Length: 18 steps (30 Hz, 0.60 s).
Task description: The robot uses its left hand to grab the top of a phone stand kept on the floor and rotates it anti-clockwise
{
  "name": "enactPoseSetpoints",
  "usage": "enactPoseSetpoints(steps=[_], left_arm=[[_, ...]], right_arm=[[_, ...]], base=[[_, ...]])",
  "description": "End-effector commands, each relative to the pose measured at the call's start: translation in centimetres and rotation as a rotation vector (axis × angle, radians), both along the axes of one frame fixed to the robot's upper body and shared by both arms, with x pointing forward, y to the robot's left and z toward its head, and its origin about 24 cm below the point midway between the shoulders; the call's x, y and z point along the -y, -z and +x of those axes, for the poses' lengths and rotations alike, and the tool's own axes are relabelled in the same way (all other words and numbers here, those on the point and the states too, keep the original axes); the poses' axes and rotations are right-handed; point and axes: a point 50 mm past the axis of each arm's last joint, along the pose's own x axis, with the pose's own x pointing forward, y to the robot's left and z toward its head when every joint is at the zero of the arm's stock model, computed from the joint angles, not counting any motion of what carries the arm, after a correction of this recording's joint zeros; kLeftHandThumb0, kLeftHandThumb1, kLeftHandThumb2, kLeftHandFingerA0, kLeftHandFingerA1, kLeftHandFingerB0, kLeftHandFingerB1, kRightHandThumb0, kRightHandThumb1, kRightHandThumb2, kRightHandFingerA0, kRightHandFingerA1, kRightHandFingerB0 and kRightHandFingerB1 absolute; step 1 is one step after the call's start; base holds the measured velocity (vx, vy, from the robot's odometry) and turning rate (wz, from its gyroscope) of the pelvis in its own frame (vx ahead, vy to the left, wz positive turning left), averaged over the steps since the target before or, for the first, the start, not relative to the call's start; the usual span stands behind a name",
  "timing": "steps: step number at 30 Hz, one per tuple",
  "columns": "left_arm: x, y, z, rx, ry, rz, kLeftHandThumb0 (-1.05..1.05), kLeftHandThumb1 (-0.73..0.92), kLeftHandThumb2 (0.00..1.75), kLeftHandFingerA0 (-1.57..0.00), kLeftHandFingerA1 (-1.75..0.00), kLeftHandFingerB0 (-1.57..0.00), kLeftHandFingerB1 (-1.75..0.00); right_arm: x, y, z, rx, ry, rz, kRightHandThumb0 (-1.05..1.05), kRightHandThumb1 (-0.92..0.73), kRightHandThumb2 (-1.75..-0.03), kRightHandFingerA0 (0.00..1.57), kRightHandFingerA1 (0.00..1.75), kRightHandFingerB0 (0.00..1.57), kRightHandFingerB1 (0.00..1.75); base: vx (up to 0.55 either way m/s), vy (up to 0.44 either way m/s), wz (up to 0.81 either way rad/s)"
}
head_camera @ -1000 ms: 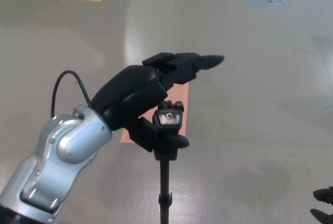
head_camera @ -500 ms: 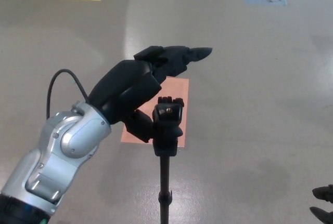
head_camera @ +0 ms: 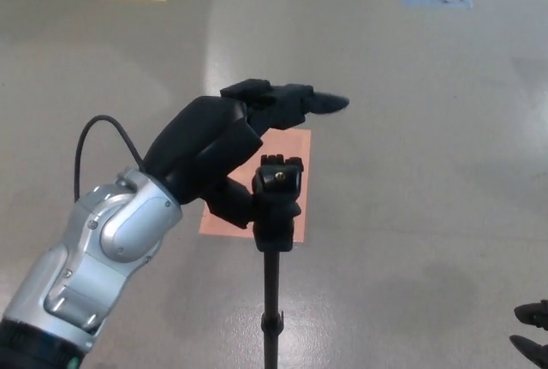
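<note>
Head view shows the phone stand [head_camera: 272,241] standing upright on the floor [head_camera: 411,215], its thin black pole running down to the bottom edge. Its top sits in front of a pink patch [head_camera: 291,182] on the floor.

The left hand [head_camera: 224,151] is right at the top of the stand. Its long fingers [head_camera: 295,102] stick out straight above and past the top — they are spread, not curled round anything. The thumb seems to sit low against the left side of the top, but I cannot tell if it really touches.

So I think the robot is at the grabbing step. Next, the fingers need to come down and close on the top, and then the hand can turn it anti-clockwise.

A second ago the hand sat a bit more to the right, and the fingers pointed further out. Now it has pulled back a little to the left.

Only the fingertips of the right hand [head_camera: 531,331] peek in at the bottom right corner, well apart from the stand.
</note>
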Motion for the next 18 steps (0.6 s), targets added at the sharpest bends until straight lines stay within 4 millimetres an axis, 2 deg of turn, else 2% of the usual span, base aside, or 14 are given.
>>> enactPoseSetpoints(steps=[1, 2, 8, 9, 10, 11, 14, 18], left_arm=[[0.2, -0.98, -0.15, 0.147, 0.03, -0.167, -0.22, 0.54, 0.57, -0.89, -0.47, -0.83, -0.47], [0.25, -0.92, -0.18, 0.143, 0.027, -0.179, -0.22, 0.55, 0.57, -0.91, -0.49, -0.82, -0.47], [0.3, -0.88, -0.24, 0.118, 0.035, -0.204, -0.2, 0.57, 0.57, -0.88, -0.49, -0.8, -0.46], [0.28, -0.91, -0.21, 0.113, 0.041, -0.207, -0.2, 0.58, 0.58, -0.91, -0.5, -0.79, -0.46], [0.26, -0.92, -0.17, 0.107, 0.046, -0.208, -0.2, 0.58, 0.58, -0.91, -0.5, -0.79, -0.46], [0.25, -0.91, -0.16, 0.097, 0.047, -0.208, -0.18, 0.6, 0.58, -0.97, -0.52, -0.79, -0.46], [0.2, -0.67, -0.07, 0.045, 0.055, -0.21, -0.08, 0.69, 0.62, -1.0, -0.59, -0.8, -0.48], [0.14, -0.41, 0.05, 0.02, 0.063, -0.222, -0.07, 0.69, 0.61, -0.96, -0.6, -0.86, -0.51]], right_arm=[[0.77, -0.55, 0.2, -0.004, 0.021, -0.017, -0.65, -0.82, -0.65, 0.11, 0.27, 0.11, 0.21], [0.77, -0.59, 0.23, -0.005, 0.015, -0.024, -0.7, -0.64, -0.96, 0.0, 0.38, 0.11, 0.32], [0.76, -0.71, 0.36, 0.001, 0.01, -0.027, -0.72, -0.64, -0.96, 0.0, 0.38, 0.11, 0.32], [0.75, -0.73, 0.38, 0.001, 0.014, -0.023, -0.64, -0.84, -0.66, 0.1, 0.26, 0.11, 0.22], [0.75, -0.73, 0.4, 0.001, 0.017, -0.02, -0.64, -0.84, -0.66, 0.1, 0.26, 0.11, 0.22], [0.75, -0.74, 0.4, 0.001, 0.016, -0.02, -0.69, -0.65, -0.95, 0.0, 0.37, 0.11, 0.33], [0.74, -0.76, 0.39, 0.004, 0.007, -0.022, -0.71, -0.65, -0.95, 0.01, 0.39, 0.1, 0.34], [0.72, -0.8, 0.43, 0.004, 0.001, -0.025, -0.71, -0.66, -0.96, 0.0, 0.39, 0.09, 0.34]], base=[[0.0, 0.0, 0.0], [0.0, 0.0, 0.0], [0.0, 0.0, 0.0], [0.0, 0.0, 0.0], [0.0, 0.0, 0.0], [0.0, 0.0, 0.0], [0.0, 0.0, 0.0], [0.0, 0.0, 0.0]])
